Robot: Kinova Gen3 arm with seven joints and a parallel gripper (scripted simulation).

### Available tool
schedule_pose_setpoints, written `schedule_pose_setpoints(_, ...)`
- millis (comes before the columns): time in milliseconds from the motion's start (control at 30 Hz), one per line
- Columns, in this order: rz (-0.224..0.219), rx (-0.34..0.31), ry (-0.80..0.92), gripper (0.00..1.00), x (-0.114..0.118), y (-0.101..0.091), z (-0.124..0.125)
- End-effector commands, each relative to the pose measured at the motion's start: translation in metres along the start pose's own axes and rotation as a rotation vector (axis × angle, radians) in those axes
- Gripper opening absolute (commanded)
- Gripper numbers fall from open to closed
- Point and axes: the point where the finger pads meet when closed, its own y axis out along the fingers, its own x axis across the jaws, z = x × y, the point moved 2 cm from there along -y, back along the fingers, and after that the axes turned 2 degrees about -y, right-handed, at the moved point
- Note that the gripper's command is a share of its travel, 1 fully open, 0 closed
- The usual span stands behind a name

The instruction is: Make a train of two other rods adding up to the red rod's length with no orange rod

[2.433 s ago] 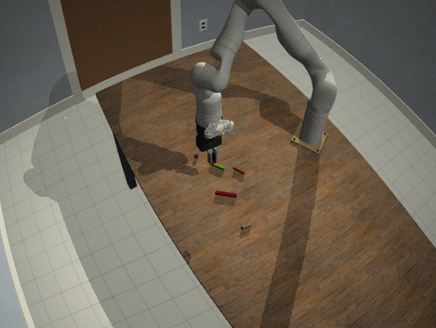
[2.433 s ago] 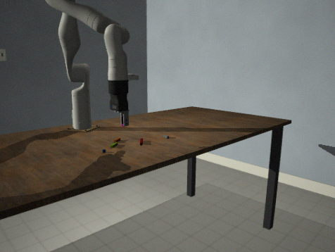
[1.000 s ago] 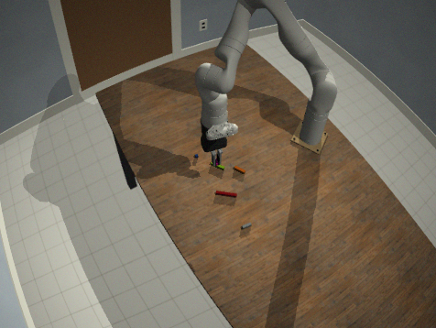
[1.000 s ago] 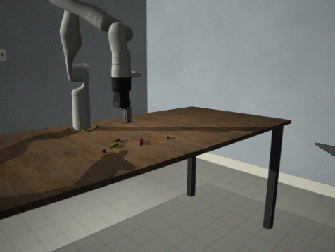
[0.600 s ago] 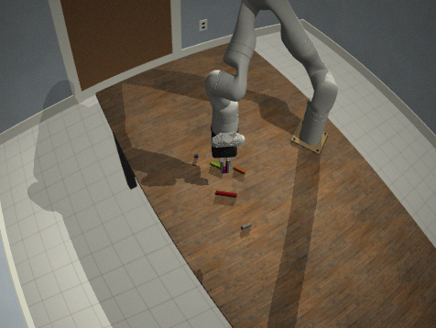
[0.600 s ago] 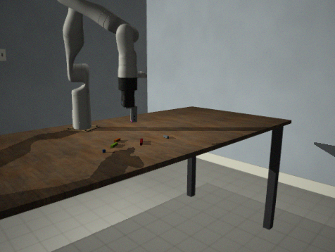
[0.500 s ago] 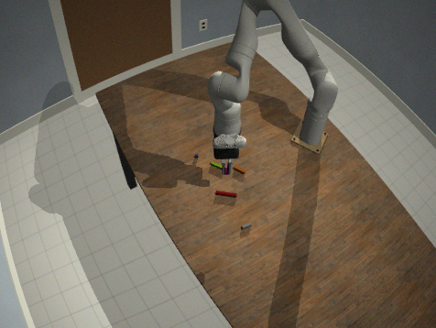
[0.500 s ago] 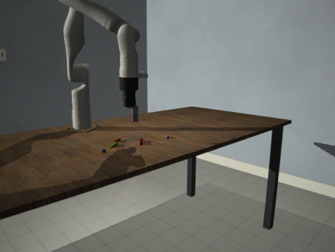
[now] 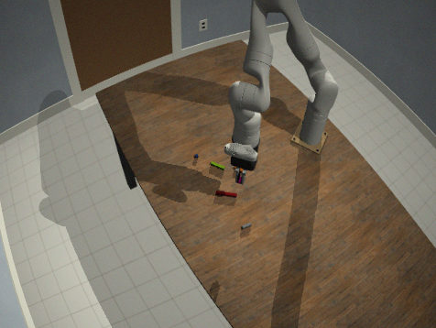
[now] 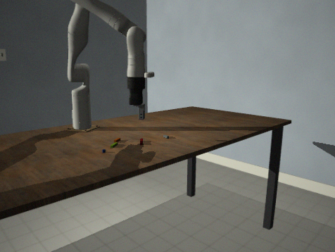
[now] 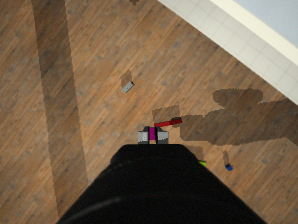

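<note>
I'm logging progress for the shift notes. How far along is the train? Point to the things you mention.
Done: the magenta rod (image 9: 240, 180) (image 11: 152, 133) is picked up. In hand: the gripper (image 9: 240, 179) (image 10: 141, 118) (image 11: 152, 132) holds it above the table (image 9: 183, 124) (image 10: 232, 121) (image 11: 100, 150). Left: laying it in line with the lime rod (image 9: 217, 166) (image 10: 113, 145) (image 11: 202, 163), letting go, withdrawing.

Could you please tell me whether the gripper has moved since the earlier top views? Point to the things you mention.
Yes, the gripper (image 9: 240, 179) (image 11: 152, 132) has moved away from the blue rod (image 9: 196, 156) (image 11: 229, 167), toward the red rod's (image 9: 226, 194) (image 11: 168, 122) side.
</note>
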Motion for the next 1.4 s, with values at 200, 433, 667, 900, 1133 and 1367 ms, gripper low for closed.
schedule_pose_setpoints(200, -0.014, 0.016, 0.219, 0.24, -0.031, -0.004, 0.01)
schedule_pose_setpoints(433, -0.014, 0.026, 0.387, 0.24, -0.05, -0.005, 0.011)
schedule_pose_setpoints(667, -0.01, 0.033, 0.48, 0.24, -0.06, -0.006, 0.012)
schedule_pose_setpoints(900, -0.009, 0.036, 0.567, 0.24, -0.068, -0.006, 0.01)
schedule_pose_setpoints(1133, -0.006, 0.035, 0.604, 0.24, -0.07, -0.006, 0.009)
schedule_pose_setpoints(1367, -0.002, 0.036, 0.62, 0.24, -0.072, -0.006, 0.009)
